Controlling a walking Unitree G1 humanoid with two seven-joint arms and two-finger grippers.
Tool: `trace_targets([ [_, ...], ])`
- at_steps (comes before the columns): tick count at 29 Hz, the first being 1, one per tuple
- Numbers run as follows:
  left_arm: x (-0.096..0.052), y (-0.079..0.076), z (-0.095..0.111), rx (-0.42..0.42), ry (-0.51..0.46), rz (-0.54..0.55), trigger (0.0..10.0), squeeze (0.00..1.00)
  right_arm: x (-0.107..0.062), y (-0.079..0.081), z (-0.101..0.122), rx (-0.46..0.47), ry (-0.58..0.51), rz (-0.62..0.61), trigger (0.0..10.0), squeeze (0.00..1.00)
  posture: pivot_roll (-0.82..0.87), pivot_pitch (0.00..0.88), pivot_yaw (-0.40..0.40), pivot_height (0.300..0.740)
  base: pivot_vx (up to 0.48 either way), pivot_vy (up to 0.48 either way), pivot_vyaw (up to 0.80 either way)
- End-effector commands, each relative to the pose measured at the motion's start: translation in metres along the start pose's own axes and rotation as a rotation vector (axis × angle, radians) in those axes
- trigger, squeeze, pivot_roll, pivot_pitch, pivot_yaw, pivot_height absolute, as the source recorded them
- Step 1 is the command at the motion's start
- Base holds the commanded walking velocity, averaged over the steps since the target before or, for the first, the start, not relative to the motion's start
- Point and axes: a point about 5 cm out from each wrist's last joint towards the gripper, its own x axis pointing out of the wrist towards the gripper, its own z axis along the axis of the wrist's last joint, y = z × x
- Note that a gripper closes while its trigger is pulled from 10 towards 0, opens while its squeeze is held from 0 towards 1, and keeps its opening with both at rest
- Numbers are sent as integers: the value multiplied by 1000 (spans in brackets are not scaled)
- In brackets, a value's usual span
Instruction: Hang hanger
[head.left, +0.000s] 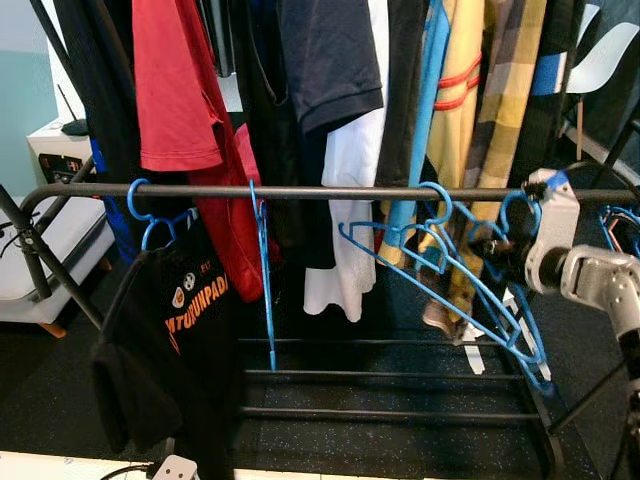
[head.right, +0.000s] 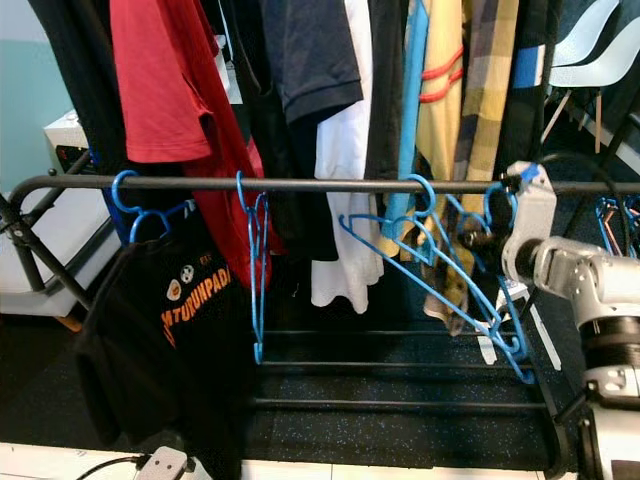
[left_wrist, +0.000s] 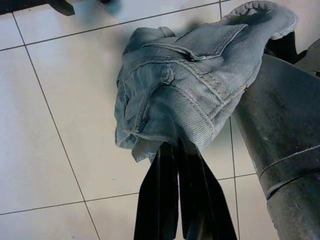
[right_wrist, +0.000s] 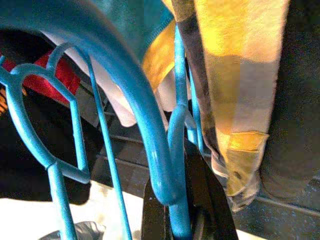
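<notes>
Clothes rack rail (head.left: 300, 192) with a T-shirt and empty hangers, other garments behind | right gripper (right_wrist: 187, 210) near rail's right end, apparently pinching blue hanger (head.right: 440, 262) | left gripper (left_wrist: 179, 150) pinching denim garment (left_wrist: 190, 80) above tiled floor (left_wrist: 55, 125)

A: What hangs on the rail (head.left: 300, 192)?
B: Toward its left end, a T-shirt (head.left: 175, 330) on a hanger; near the middle, an empty hanger (head.left: 265, 270); toward the right end, another empty hanger.
A: And behind the rail?
B: A row of clothes (head.left: 330, 90) hanging higher up.
</notes>
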Motion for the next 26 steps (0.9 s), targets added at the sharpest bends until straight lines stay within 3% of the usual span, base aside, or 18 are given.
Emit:
trace_targets([
  [1, -2, 5, -1, 1, 8, 9, 10000, 0, 0, -1, -5, -20, 23, -7, 10000, 0, -161, 0, 45, 740, 0, 0, 0],
  [6, -1, 4, 1, -3, 4, 9, 10000, 0, -5, -8, -12, -81, -20, -51, 10000, 0, -168, 0, 48, 740, 0, 0, 0],
  [7, -1, 4, 1, -3, 4, 9, 10000, 0, -6, -11, -14, -88, -45, -67, 10000, 941, -167, 0, 48, 740, 0, 0, 0],
  [8, -1, 5, 1, -3, 3, 10, 10000, 0, -8, -13, -14, -85, -83, -80, 10000, 1000, -167, 0, 49, 740, 0, 0, 0],
  [14, -1, 5, 2, -3, 3, 11, 10000, 0, -12, -15, -9, -83, -164, -89, 10000, 1000, -165, 0, 49, 740, 0, 0, 0],
  [16, -1, 5, 2, -3, 4, 13, 10000, 0, -24, -15, -1, -70, -284, -76, 10000, 1000, -173, 0, 53, 740, 0, 0, 0],
  [23, -1, 5, 3, -1, 7, 14, 10000, 0, -37, -14, -3, -54, -331, -63, 10000, 1000, -183, 0, 56, 740, 0, 0, 0],
  [26, -1, 6, 3, 1, 8, 12, 10000, 0, -44, -18, -14, -46, -317, -84, 10000, 1000, -190, 0, 59, 740, 0, 0, 0],
])
